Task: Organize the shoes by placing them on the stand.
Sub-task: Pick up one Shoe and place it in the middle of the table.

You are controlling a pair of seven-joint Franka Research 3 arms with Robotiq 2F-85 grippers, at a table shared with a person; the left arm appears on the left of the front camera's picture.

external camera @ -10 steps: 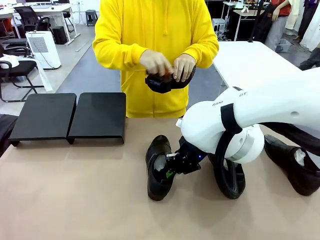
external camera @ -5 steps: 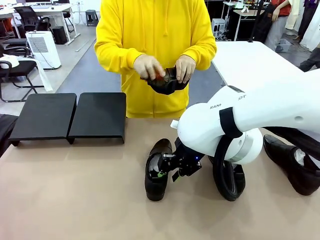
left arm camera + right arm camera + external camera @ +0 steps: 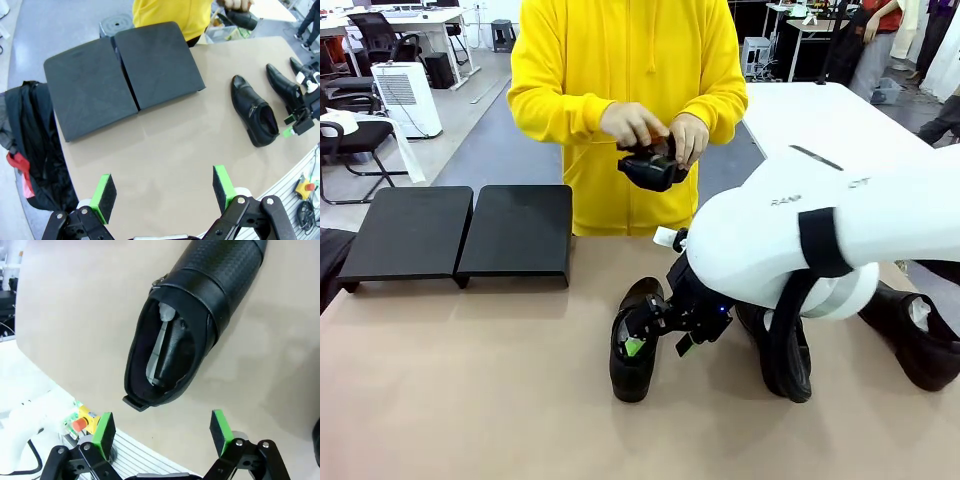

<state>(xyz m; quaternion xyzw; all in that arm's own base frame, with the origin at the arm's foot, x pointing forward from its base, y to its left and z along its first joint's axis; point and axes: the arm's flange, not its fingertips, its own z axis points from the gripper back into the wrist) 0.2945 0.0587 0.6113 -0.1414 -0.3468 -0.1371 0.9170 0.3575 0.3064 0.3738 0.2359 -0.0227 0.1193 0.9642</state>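
Slippage is my main worry here. Right gripper (image 3: 658, 344) has its jaws spread wide with nothing between them, sitting low right at the opening of the middle shoe (image 3: 630, 382). That shoe stands mid-table (image 3: 470, 390), well apart from the stand (image 3: 460, 235) over at the far left. The leather is glossy and the rim is thin, so if the pads pinch only the edge I'd guess the shoe swings or drops partway across. From the right wrist camera the shoe (image 3: 185, 325) lies ahead of the fingers, not between them, and skewed to them, so closing from there could just shove it or tip it over. Other thing: the bulky right arm (image 3: 820, 230) hangs low by a second shoe (image 3: 281, 84), with a third shoe (image 3: 910, 345) at the right, and a sweep leftwards might knock one. Left gripper (image 3: 164, 192) is wide open too, empty, hovering above the near left of the table, clear of the lane the right arm would need. Person (image 3: 620, 60) at the far side holds the fourth shoe (image 3: 650, 168) up off the table, near that route. Also the stand is two panels with a seam, so a shoe set across it may rock.
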